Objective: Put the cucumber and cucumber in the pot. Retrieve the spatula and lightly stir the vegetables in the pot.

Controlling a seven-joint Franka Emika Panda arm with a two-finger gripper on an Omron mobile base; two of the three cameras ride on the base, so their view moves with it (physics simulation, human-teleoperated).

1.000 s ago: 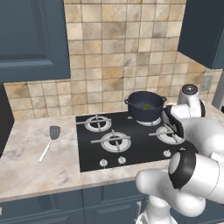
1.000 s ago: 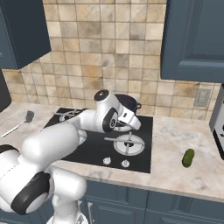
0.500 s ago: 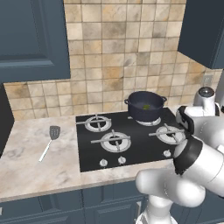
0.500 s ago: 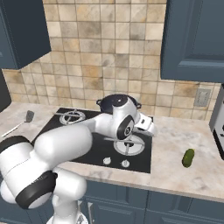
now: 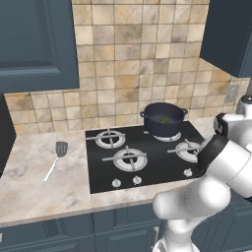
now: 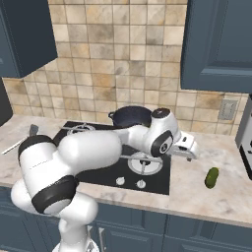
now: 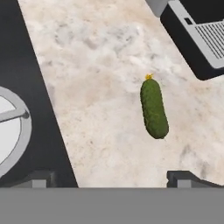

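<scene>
One dark-green cucumber (image 6: 212, 177) with a yellowish tip lies on the marble counter right of the cooktop; in the hand view this cucumber (image 7: 153, 108) sits ahead and a little right of centre. My gripper (image 6: 190, 151) hovers above the counter's right part, between the cooktop and that cucumber, and is open and empty; its dark fingertips (image 7: 183, 178) stand wide apart. The navy pot (image 5: 163, 119) stands on the back right burner, with a green cucumber (image 5: 165, 119) inside. The spatula (image 5: 55, 160) lies on the counter left of the cooktop.
The black cooktop (image 5: 142, 157) has several burners, and its edge (image 7: 30, 87) runs along the left of the hand view. A dark appliance (image 7: 197, 35) stands on the counter beyond the cucumber. Tiled wall and blue cabinets stand behind.
My arm has swung to the right, from over the cooktop's right burners to above the counter beside it. The gripper stayed open. Pot, spatula and counter cucumber have not moved.
</scene>
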